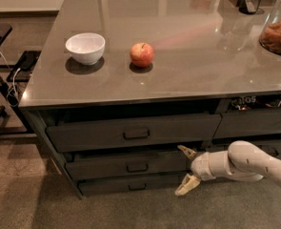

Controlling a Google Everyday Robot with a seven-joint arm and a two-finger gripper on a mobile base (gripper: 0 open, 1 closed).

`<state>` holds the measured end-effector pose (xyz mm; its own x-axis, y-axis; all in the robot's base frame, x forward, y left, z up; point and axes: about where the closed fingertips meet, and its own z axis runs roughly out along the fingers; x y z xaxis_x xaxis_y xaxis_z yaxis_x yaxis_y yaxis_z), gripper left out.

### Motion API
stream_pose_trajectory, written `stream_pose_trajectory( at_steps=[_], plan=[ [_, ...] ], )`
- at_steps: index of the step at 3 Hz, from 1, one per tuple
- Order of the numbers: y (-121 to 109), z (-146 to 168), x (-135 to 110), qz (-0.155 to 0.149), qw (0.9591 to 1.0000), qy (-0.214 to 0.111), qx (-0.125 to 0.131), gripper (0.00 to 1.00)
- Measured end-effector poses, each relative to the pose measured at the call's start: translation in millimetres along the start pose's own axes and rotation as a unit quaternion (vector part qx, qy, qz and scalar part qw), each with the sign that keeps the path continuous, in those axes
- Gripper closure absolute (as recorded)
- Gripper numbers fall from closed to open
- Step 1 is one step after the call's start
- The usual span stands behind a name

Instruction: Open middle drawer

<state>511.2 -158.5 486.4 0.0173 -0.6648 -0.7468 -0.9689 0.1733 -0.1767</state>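
The middle drawer (106, 165) is a wide dark-grey front with a small loop handle (137, 167) at its centre, between a taller drawer (130, 132) above and a thin drawer (130, 185) below. It is shut, flush with the cabinet. My gripper (186, 171) is on a white arm coming in from the right. It is open, with one fingertip high and one low. It sits just off the drawer's right end, well right of the handle, and holds nothing.
On the grey countertop (187, 75) sit a white bowl (85, 47), a red apple (142, 55) and a jar of snacks (277, 32) at the right edge. More drawers (254, 123) lie to the right. A black stand with cables (6, 75) is left of the cabinet.
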Motion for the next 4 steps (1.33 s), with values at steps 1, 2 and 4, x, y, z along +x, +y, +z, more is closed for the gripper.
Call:
stream_pose_trajectory(
  at_steps=[1, 2, 4],
  plan=[
    [-8, 18, 10, 0.012, 0.9998, 0.003, 0.014, 0.00],
    [-20, 33, 12, 0.010, 0.9996, -0.003, 0.028, 0.00],
    [-50, 64, 14, -0.020, 0.9986, -0.008, 0.048, 0.00]
  ],
)
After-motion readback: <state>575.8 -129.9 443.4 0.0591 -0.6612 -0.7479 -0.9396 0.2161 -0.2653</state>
